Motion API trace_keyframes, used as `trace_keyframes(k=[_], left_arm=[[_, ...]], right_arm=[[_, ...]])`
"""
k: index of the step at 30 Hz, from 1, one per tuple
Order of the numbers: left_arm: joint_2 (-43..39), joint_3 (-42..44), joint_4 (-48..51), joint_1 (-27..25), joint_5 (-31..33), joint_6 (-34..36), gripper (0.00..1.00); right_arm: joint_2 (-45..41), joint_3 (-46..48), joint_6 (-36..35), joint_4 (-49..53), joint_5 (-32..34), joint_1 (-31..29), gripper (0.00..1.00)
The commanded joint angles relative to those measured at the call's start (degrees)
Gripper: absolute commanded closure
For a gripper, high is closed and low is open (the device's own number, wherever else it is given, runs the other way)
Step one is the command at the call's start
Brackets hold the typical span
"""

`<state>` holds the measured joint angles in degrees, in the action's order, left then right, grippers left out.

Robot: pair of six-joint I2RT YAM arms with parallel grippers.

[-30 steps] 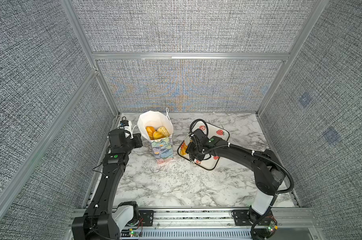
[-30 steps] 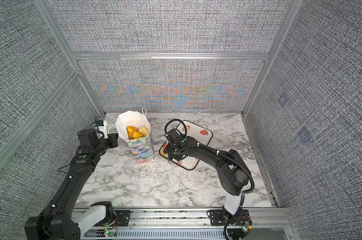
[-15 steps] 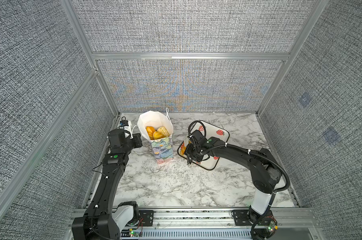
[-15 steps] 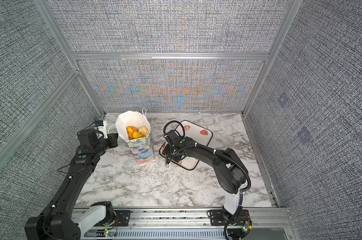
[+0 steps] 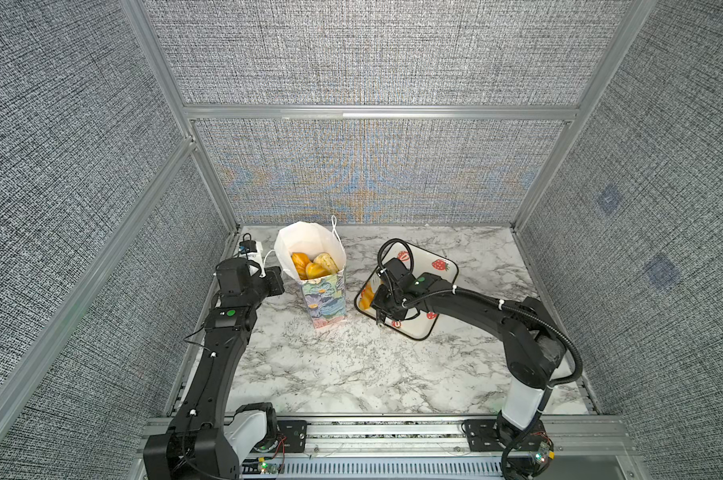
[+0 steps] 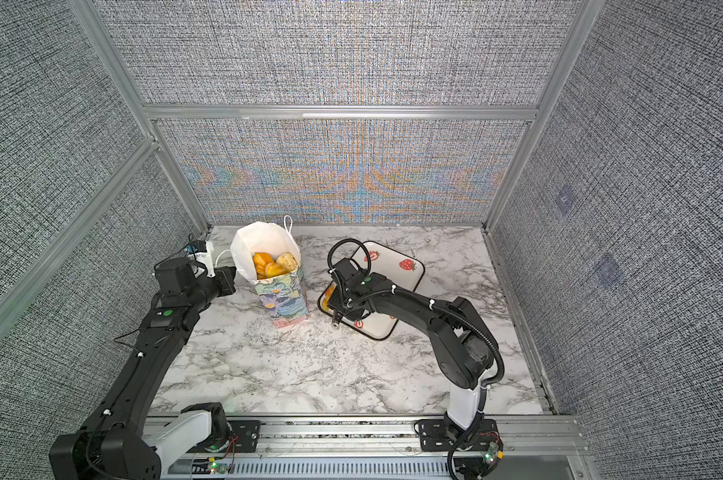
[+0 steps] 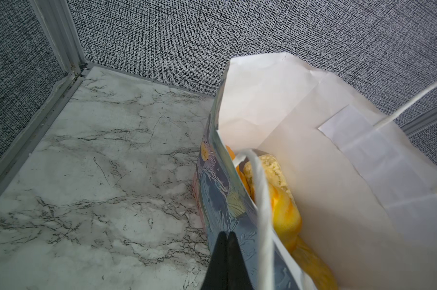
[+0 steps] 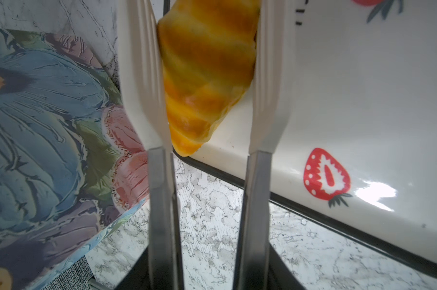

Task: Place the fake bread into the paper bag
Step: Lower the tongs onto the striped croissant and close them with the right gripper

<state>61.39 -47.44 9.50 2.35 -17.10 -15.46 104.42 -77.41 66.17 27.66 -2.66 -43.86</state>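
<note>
Paper bag (image 5: 324, 297): upright on the marble bench (image 5: 330, 365), left of centre in both top views; mouth open, white inside, floral print outside.
Bread in bag (image 5: 314, 266): several golden-orange pieces piled below the rim, one paler.
Croissant (image 8: 207, 75): at the tray corner nearest the bag, lower tip at the black rim; possibly resting on the tray, hard to tell.
Tray (image 5: 422, 261): strawberry print, flat on the bench just right of the bag, not touching it.
Tongs (image 8: 142, 75): white tips pressed against both sides of the croissant.
Right claw (image 5: 382, 306): clamped on the tongs' metal arms, over the tray's left edge.
Left claw (image 7: 225, 251): fingers closed together, a little short of the bag's outer wall beside a white cord handle (image 7: 262, 200); at the bag's left side in the top views.
</note>
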Motion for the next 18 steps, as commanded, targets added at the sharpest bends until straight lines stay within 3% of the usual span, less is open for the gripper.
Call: trace_keyframes(k=[1,18], left_arm=[[-0.01,0.11,-0.79,0.02,-0.56,0.09,1.00],[0.02,0.21,-0.81,0.11,-0.75,0.01,1.00]], right_arm=[[-0.92,0.46,-0.07,-0.41,1.63,0.05,0.57],[-7.70,5.96,-0.43,-0.94,5.10,2.45,0.70]])
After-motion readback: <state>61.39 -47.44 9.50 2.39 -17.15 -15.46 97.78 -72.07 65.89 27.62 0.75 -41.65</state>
